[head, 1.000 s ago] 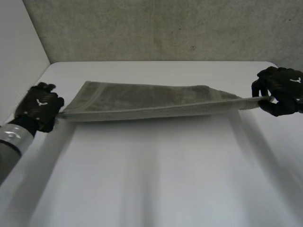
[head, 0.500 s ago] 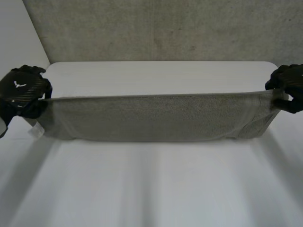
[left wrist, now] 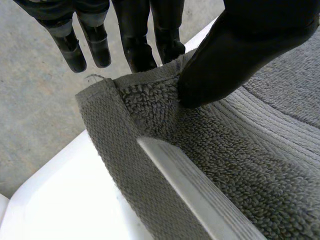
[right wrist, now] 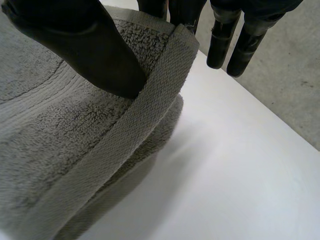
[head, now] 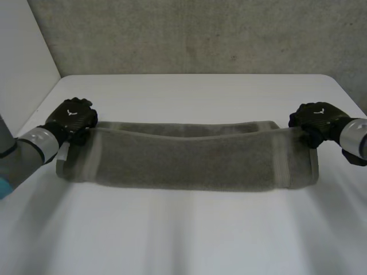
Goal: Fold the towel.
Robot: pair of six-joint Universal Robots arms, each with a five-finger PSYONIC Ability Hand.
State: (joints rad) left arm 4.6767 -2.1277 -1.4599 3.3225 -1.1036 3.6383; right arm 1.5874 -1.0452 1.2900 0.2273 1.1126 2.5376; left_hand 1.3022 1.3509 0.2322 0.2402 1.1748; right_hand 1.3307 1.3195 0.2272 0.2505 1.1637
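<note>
Grey towel (head: 186, 160) now held up over tbl (head: 189, 235) by both hands.

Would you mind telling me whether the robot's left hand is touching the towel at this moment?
Touching. In the left wrist view the left hand pinches a corner of the towel: its thumb presses on top, and its fingers sit behind the edge.

The towel (head: 183, 163) is terry cloth, looped and rough in its pile, with a flat, tightly woven border band. The table (head: 189, 229) is smooth and faintly shiny. The wall (head: 200, 34) behind looks rough and grainy, perhaps concrete.
</note>
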